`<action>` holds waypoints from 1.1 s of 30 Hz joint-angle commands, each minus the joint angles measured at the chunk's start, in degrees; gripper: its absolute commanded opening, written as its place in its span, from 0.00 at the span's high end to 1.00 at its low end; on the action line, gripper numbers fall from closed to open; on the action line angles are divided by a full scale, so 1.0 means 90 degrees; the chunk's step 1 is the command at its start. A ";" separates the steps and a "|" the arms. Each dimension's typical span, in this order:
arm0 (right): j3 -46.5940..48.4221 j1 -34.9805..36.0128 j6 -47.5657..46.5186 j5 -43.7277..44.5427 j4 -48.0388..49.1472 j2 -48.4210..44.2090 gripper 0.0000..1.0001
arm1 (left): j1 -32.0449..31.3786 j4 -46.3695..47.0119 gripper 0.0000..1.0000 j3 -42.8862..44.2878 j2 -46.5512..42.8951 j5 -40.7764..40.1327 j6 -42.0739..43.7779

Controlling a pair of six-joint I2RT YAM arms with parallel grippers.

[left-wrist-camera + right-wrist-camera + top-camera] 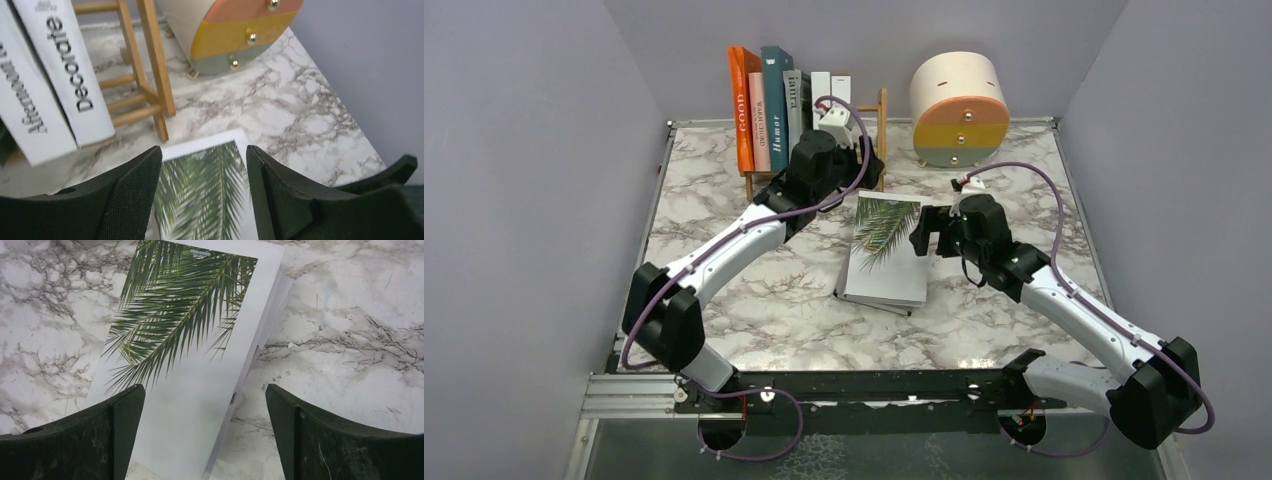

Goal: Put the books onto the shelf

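Left arm (734,240) reaching at shelf (150,65), left hand (202,165) released, right arm (1074,300) angled in, right hand (205,400) released over palm-leaf book (200,340)

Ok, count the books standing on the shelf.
6: orange, pink, teal, grey, two white, left to right on the shelf. The left arm may hide more.

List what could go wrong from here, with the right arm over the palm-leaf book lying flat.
1. The white hardcover book with the green palm-leaf cover lies flat; the open right gripper may slide it rather than lift it.
2. The open left gripper hovers near the light-wood ladder-end book rack and the leaning white books; a swing could knock them.
3. Both grippers are near each other and could collide.
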 commanded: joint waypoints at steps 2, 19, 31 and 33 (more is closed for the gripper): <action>-0.0105 -0.0164 0.0286 -0.0419 -0.0069 0.0011 0.11 | -0.0362 -0.0096 0.44 -0.1519 -0.1036 -0.0588 -0.0442; -0.0554 -0.0185 0.0575 -0.1486 0.0286 0.0544 0.17 | -0.0465 0.0168 0.38 -0.3537 -0.1430 -0.0613 -0.1194; -0.0662 -0.0185 0.0509 -0.1638 0.0644 0.0814 0.24 | 0.0272 0.1665 0.34 -0.4315 -0.0904 0.1259 -0.1686; -0.0669 -0.0185 0.0496 -0.1658 0.0708 0.0858 0.25 | 0.0426 0.1877 0.33 -0.4419 -0.0833 0.1578 -0.1728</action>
